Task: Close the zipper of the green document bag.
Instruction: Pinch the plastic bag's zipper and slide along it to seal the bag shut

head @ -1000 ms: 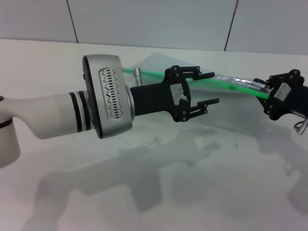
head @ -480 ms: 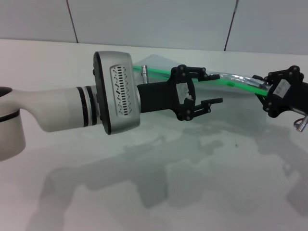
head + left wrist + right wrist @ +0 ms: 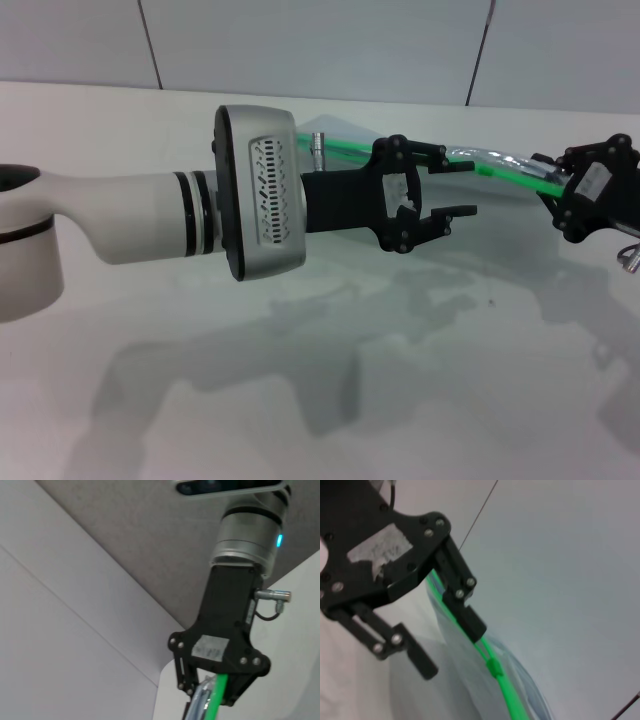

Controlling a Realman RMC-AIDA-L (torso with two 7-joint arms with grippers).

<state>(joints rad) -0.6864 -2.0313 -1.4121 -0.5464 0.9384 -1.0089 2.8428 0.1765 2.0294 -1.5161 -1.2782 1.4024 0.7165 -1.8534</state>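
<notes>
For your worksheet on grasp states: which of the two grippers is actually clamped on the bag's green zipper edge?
The right gripper, pinching the zipper at its end; the left gripper is open beside the strip.

White glossy table (image 3: 300,400); grey panelled wall (image 3: 320,45) behind.

A white glossy counter (image 3: 330,400) fills the lower part of the head view and carries soft grey shadows. Behind the counter's far edge stands a pale grey panelled wall (image 3: 300,45), split by 2 thin dark seams slanting down toward the counter.
</notes>
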